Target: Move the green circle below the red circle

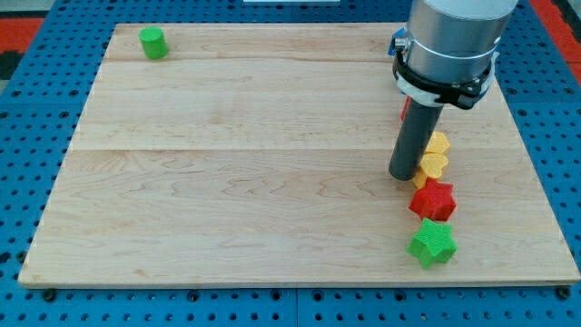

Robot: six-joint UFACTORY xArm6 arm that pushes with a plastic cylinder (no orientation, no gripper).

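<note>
The green circle (pixel 153 43) stands at the board's top left corner. The red circle (pixel 404 110) is almost wholly hidden behind my rod at the view's right; only a thin red sliver shows. My tip (pixel 403 175) rests on the board just left of a yellow heart block (pixel 435 160). The green circle lies far to the view's left of my tip.
Below the yellow heart lie a red star (pixel 433 201) and a green star (pixel 432 243), in a column near the right edge. A blue block (pixel 398 40) peeks out behind the arm at the top. The wooden board (pixel 236 182) ends on a blue pegboard.
</note>
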